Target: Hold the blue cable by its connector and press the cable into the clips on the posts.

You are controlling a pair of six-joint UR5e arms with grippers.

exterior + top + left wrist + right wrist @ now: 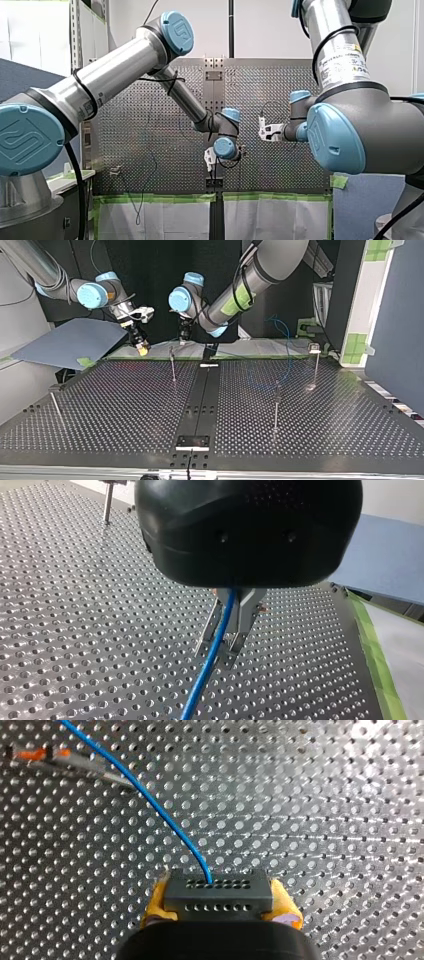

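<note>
Blue and thin, the blue cable (150, 800) is seen to run out of a dark connector (218, 891) pierced with rows of holes. This connector is clamped between the yellow pads (156, 902) of my right gripper (220, 904), just above the perforated table (125, 405). The cable is judged light and limp, with a smooth jacket that may slide, so it is better led under slight tension than pushed. The rigid connector is judged the sound place for a hold, and it is so held. Further along, the cable is passed between the metal fingers (244, 625) of my left gripper (226, 630), which are drawn narrow about it. Beyond, the posts (276, 407) are set upright on the table, with clips (314, 347) at their tops. Whether any length is seated in a clip cannot be told.
</note>
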